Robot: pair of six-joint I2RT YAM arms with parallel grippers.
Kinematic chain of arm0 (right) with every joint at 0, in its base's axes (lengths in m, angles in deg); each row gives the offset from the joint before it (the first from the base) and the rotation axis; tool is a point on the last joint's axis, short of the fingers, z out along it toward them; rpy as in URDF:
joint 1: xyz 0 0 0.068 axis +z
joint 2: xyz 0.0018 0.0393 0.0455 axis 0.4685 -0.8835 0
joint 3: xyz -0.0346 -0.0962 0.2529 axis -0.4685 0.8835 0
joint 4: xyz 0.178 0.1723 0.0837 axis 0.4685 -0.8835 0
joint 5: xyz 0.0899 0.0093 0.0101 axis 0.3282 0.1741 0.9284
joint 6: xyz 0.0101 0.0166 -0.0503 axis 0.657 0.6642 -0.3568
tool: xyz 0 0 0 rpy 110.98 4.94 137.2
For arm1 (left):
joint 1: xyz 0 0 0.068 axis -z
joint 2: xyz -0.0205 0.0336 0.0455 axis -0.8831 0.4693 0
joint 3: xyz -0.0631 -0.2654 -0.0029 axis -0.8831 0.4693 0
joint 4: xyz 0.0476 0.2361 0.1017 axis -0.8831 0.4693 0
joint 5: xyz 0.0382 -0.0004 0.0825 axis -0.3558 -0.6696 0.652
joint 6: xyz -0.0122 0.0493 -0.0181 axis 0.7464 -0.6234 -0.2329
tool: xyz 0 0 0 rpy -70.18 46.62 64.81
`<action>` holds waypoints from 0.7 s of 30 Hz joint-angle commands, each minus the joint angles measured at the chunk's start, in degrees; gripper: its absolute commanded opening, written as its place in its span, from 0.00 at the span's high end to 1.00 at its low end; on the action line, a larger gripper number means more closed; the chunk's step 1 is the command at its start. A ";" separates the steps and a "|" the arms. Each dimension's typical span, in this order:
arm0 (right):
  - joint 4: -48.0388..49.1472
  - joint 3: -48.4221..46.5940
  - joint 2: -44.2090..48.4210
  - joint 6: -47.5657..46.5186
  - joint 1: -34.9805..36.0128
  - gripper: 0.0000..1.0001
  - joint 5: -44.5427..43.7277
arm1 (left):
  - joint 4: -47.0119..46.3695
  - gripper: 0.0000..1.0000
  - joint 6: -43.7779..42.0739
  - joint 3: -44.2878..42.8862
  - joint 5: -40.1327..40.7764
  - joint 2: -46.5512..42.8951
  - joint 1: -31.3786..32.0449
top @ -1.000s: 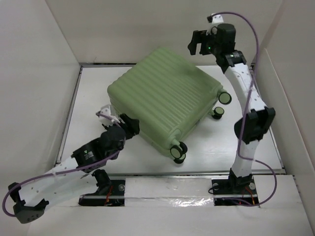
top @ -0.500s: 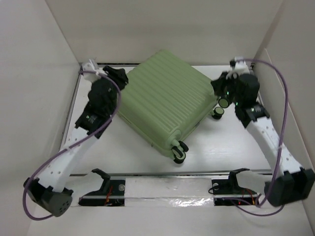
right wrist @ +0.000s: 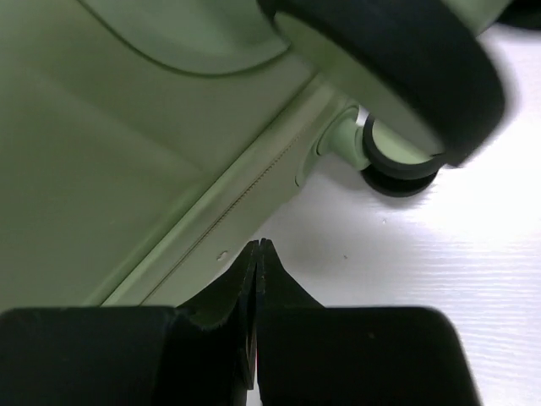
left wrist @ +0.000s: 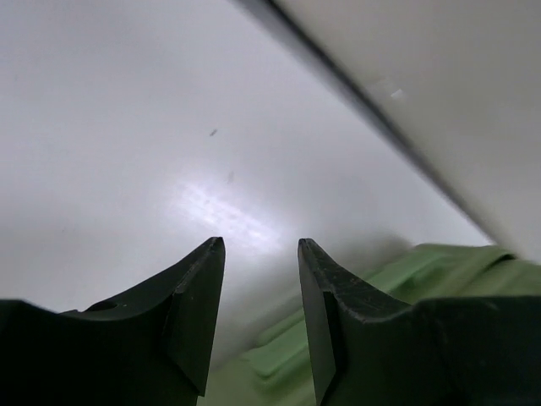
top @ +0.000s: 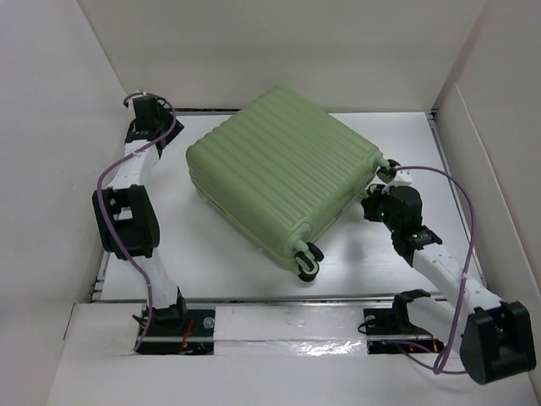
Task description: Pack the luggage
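Luggage (top: 283, 182): 1 light-green hard-shell suitcase, ribbed, closed. It lies flat and turned diagonally at the centre of the frame, on the bench (top: 237, 275).

Wheels: 4 counted, black with pale green hubs. 2 sit at the lower corner of the shell in the top view (top: 309, 260). 2 more show close up at the upper right of the right wrist view (right wrist: 397, 76).

Arms: 2, white and black, each trailing 1 purple cable. The left arm (top: 127, 216) stands along the left edge of the frame, up to the bench's upper left corner. The right arm (top: 439, 262) lies low from the lower right toward the shell's right corner.

Left claw (left wrist: 260, 245): released, fingers apart with nothing between them. It hangs over bare bench near the dark seam at the wall, with the green shell at the lower right of its view.

Right claw (right wrist: 258, 247): clenched, fingers pressed together on nothing. Its tips are just beside the zip seam below the wheels; contact with the shell cannot be told.

Bench: 1, white and smooth, with a glare patch (left wrist: 228, 220) in the left wrist view.

Walls (top: 254, 51): 3 pale panels, at the left, top and right of the frame.
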 commanded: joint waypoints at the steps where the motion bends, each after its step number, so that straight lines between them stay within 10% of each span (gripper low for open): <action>1: 9.04 -2.13 -4.41 1.40 0.98 1.00 0.95 | 3.87 0.63 -3.82 -4.10 -5.31 2.91 -0.61; 7: 14.15 -9.41 -16.63 2.28 1.51 1.00 1.39 | 3.01 0.63 -3.22 -2.71 -9.97 7.86 -0.52; 21: 11.09 -34.83 -41.41 -4.31 3.35 1.00 14.04 | -24.42 0.64 9.89 45.10 -1.90 -21.04 12.30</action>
